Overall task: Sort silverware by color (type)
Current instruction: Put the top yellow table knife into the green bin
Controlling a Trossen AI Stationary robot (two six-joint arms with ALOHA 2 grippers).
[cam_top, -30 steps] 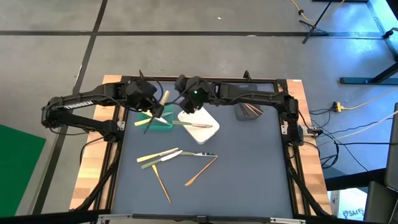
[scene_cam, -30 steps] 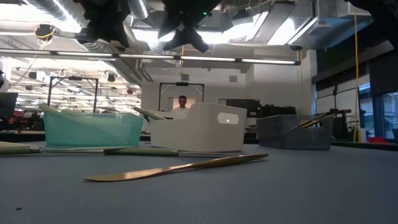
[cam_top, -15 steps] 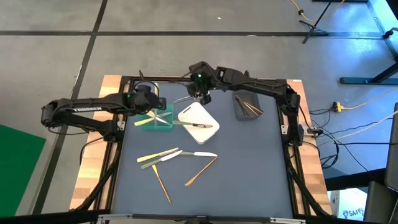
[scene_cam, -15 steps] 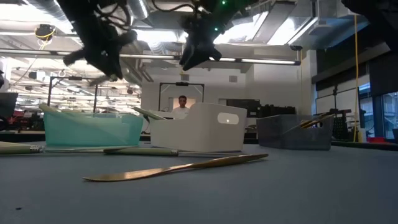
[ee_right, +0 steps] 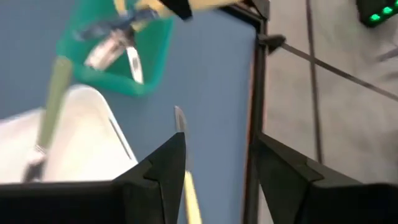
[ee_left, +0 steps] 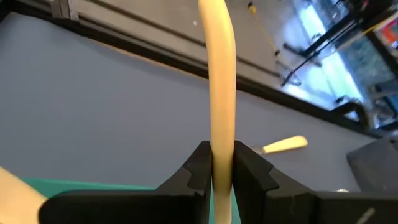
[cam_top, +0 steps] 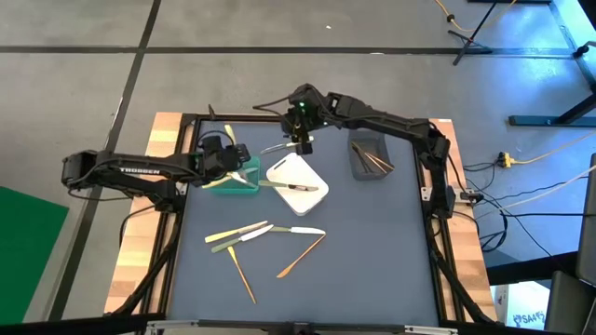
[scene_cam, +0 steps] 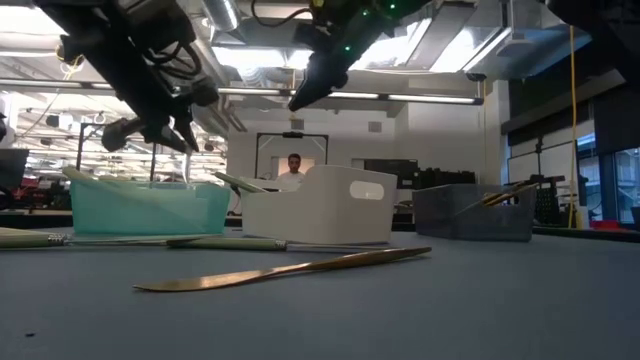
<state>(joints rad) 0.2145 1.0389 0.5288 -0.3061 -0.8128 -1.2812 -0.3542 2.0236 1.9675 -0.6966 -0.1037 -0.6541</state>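
Note:
My left gripper [cam_top: 233, 156] [ee_left: 222, 155] is over the far part of the green bin [cam_top: 233, 179] and is shut on a pale yellow utensil [ee_left: 217, 74]. My right gripper [cam_top: 303, 141] [ee_right: 217, 162] hangs open above the table's far edge, beyond the white bin [cam_top: 300, 177]. A silver-tipped utensil with a yellow handle [ee_right: 180, 124] [cam_top: 275, 147] shows between its fingers, close to one of them. Loose utensils lie near the table's middle: yellow and green ones [cam_top: 237, 233], a white one [cam_top: 303, 230] and two orange-brown ones [cam_top: 300, 256]. My left gripper pinches the pale yellow utensil's shaft [ee_left: 222, 140] between its two fingers, coming slanting down from the table's left, fingers across it. The utensil is lifted clear; one end [cam_top: 226, 133] points toward the far edge. My right gripper: I cannot tell whether it touches the silver-tipped utensil.
A grey bin [cam_top: 372, 160] at the far right holds orange-brown utensils. A green-handled utensil [cam_top: 279, 186] lies across the white bin's rim. The green bin holds a few utensils. In the low view an orange-brown utensil [scene_cam: 290, 268] lies nearest, and a person [scene_cam: 292, 172] stands far behind.
My left gripper has come down toward the green bin, carrying the yellow utensil and shifting toward the far edge. My right gripper has moved from above the white bin toward the far edge and is still moving.

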